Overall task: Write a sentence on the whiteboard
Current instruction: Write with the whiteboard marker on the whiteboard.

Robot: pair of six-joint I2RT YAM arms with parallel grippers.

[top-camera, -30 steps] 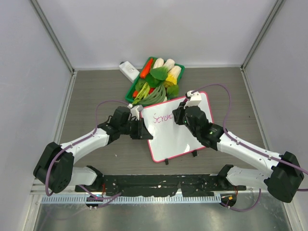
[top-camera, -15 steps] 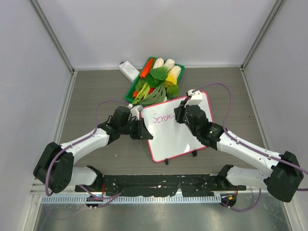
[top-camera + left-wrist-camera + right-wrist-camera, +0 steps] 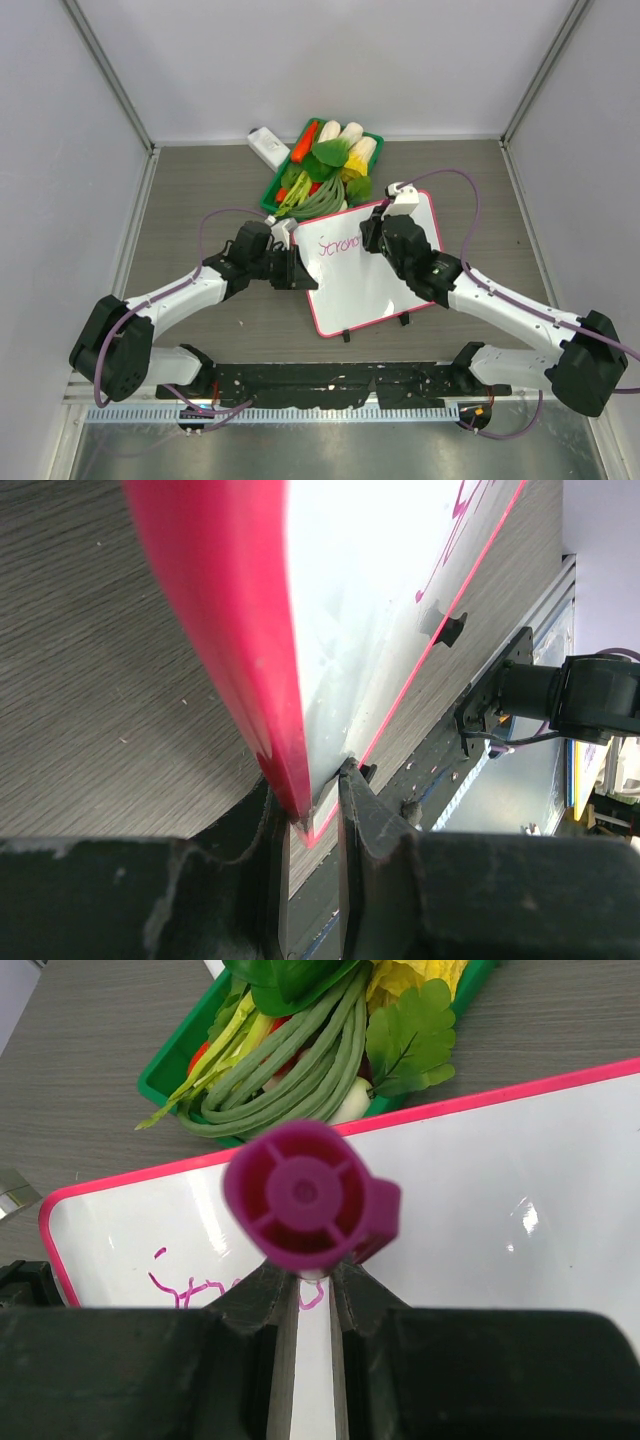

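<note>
The whiteboard (image 3: 372, 288), white with a pink rim, lies tilted on the table in the middle. My left gripper (image 3: 298, 268) is shut on its left edge; in the left wrist view the fingertips (image 3: 318, 795) pinch the pink rim (image 3: 230, 620). My right gripper (image 3: 373, 238) is over the board's far part, shut on a purple marker (image 3: 305, 1195) that stands point down on the board (image 3: 520, 1190). The sentence (image 3: 338, 244) is one short magenta word, roughly "Strong", at the board's far left. Its last letter (image 3: 312, 1298) sits under the marker, and the tip is hidden.
A green basket (image 3: 272, 190) of vegetables touches the board's far edge, its rim (image 3: 165, 1075) just beyond the board. A small white block (image 3: 266, 146) lies left of the basket. Two black clips (image 3: 346, 335) stick out at the board's near edge. Grey walls stand on three sides.
The right gripper with the marker has crept slightly toward the far side, and the magenta word has gained a stroke. The left arm and the board have stayed put.
</note>
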